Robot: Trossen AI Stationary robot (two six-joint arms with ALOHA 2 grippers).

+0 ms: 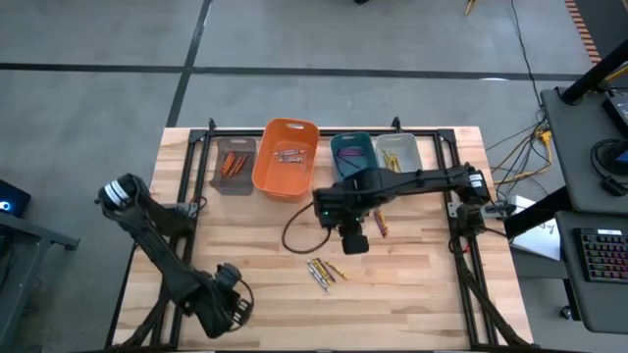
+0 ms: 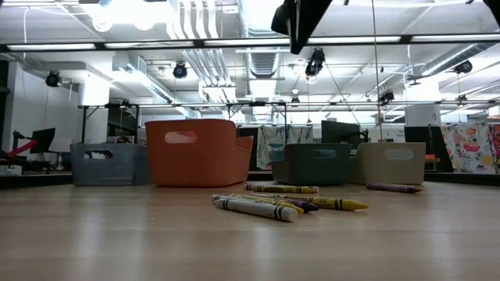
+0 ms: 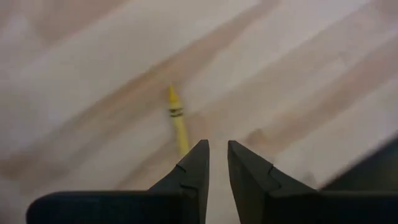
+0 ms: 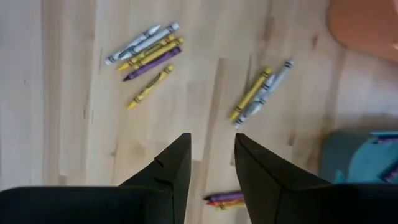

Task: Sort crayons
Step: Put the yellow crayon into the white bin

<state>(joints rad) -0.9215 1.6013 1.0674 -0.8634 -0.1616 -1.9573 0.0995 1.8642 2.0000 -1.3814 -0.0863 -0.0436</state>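
Right gripper, fingers apart and empty, hovers over loose crayons awaiting sorting; left gripper fingers nearly together.

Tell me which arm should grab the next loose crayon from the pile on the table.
Probably the right. The right gripper hangs over mid-table with open jaws and nothing between them, close to the crayon pile and the bins. The left gripper sits near the table's front-left edge, farther away.
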